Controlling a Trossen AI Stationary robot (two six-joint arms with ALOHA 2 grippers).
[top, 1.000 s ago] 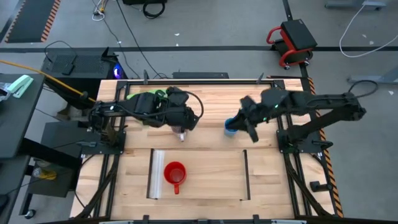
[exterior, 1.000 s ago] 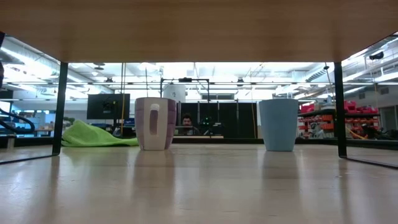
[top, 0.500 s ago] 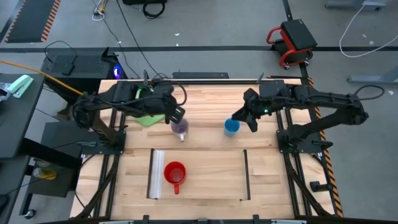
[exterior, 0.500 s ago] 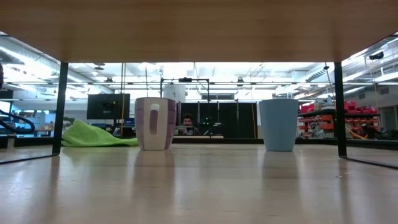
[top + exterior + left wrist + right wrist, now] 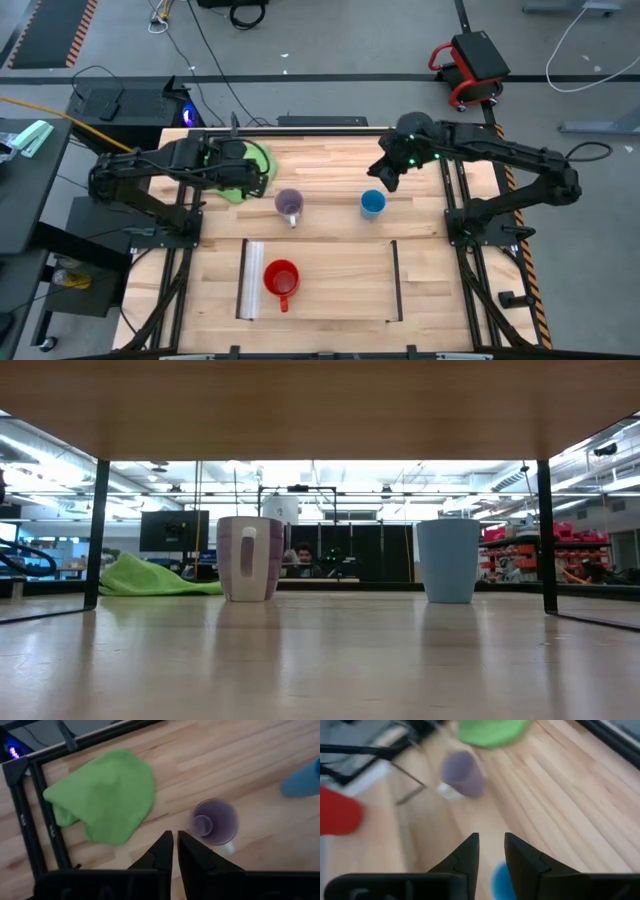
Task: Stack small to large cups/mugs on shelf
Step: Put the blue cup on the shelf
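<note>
Your left gripper (image 5: 262, 172) hangs over the green cloth (image 5: 243, 170), fingers nearly pressed together and empty, with the purple mug (image 5: 289, 204) just beside it toward the shelf (image 5: 330, 285). Your right gripper (image 5: 386, 172), slightly spread and empty, hovers just behind the blue mug (image 5: 372, 204). The red mug (image 5: 282, 278) sits on the shelf, well apart from both.

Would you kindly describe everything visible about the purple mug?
The purple mug is small, opaque and ceramic-looking, with a pale handle. It stands upright and looks empty on the slatted tabletop, between the green cloth and the blue mug, behind the shelf where the red mug sits. Nothing touches it; both grippers are clear of it.
</note>
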